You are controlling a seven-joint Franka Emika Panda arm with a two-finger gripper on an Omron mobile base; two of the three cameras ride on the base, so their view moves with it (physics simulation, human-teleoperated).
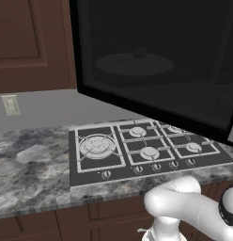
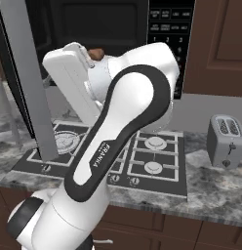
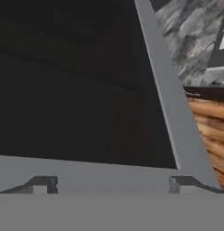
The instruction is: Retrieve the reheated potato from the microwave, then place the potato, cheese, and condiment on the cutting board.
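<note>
The two small dark finger tips of the gripper [image 3: 113, 184] stand wide apart and empty, close against the black glass door of the grey-framed microwave [image 3: 64, 90]. Away from the jaws, inside it, the small rounded brown potato [image 1: 140, 52] sits on a round plate [image 1: 134, 63].

Both base views face the cooktop [image 1: 146, 150], one from its left, one from its right, sharing it. The hand view sits close against the microwave [image 3: 64, 90] door above it.

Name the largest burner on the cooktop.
The left-hand burner, alone in its own wide grate; the other burners are smaller and paired in rows.
</note>
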